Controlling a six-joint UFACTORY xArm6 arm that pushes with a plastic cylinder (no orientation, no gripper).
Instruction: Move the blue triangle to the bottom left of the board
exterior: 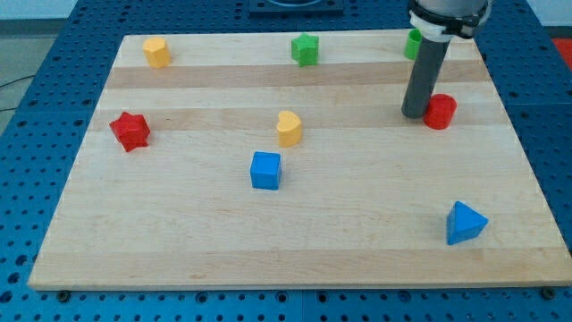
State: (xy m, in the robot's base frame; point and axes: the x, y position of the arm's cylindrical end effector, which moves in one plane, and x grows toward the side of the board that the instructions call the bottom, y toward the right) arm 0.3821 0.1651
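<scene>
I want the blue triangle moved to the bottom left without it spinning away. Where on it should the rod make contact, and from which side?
Judging by its pose, press on the right-hand side of the blue triangle, low on its body, coming from the view's right and pushing leftward along the board's bottom edge. My tip sits up by the red cylinder, so it must first circle round.

No text, label, brand or number can be read anywhere — blocks and board are unmarked.
</scene>
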